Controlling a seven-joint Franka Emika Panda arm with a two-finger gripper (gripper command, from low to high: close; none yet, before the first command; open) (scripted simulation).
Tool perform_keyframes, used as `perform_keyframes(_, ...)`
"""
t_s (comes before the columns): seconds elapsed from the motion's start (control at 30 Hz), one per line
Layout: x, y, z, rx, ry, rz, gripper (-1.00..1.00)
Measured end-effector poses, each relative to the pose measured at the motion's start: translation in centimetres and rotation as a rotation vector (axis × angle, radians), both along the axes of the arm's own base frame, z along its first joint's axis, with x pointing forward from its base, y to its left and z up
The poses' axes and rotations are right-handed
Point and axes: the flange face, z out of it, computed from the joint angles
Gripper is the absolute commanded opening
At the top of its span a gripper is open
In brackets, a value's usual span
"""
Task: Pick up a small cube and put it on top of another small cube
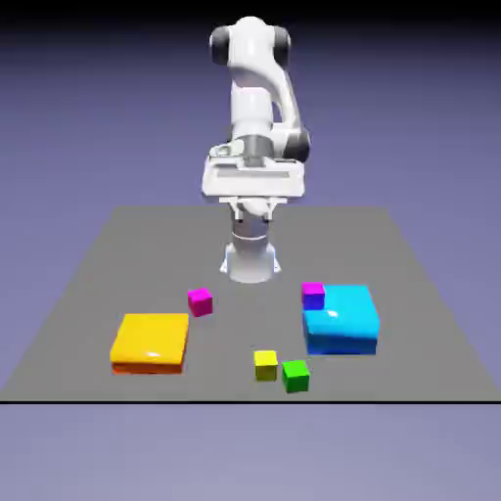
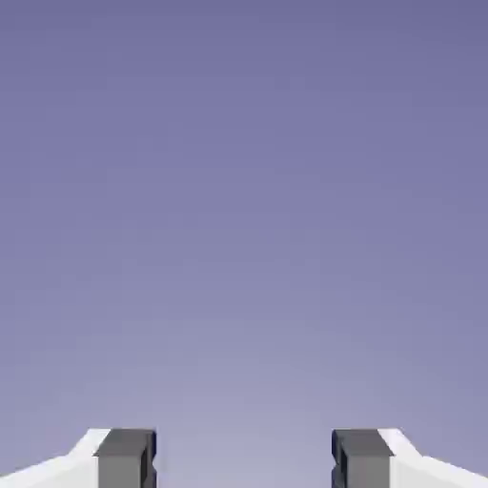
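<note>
The gripper (image 2: 244,462) hangs high with its jaws spread wide and nothing between them, only blue-violet backdrop ahead. Down on the table (image 1: 88,294), the tiny yellow cube (image 1: 265,364) sits near the front edge, close beside the green cube (image 1: 296,375). The tiny magenta cube (image 1: 200,301) waits apart, toward the exterior view's left.

On the table (image 1: 431,323), a wide flat block (image 1: 149,341) is placed at the exterior view's left, and a lone small cube (image 1: 200,301) is set just beyond its far right corner. A taller block (image 1: 342,323) is placed at the right, with a corner cube (image 1: 312,294) at its far left corner. Nearest the front edge, a middle cube (image 1: 265,364) is flanked just on its right by a front cube (image 1: 296,375).
</note>
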Motion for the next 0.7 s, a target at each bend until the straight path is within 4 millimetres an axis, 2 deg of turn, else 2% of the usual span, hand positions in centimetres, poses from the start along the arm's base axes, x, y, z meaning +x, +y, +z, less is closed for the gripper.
perform_keyframes(0.33,4.3,2.9,-9.3,-0.253,0.280,0.454,0.00)
perform_keyframes(0.7,6.3,5.6,-20.2,-0.569,0.563,1.001,0.00)
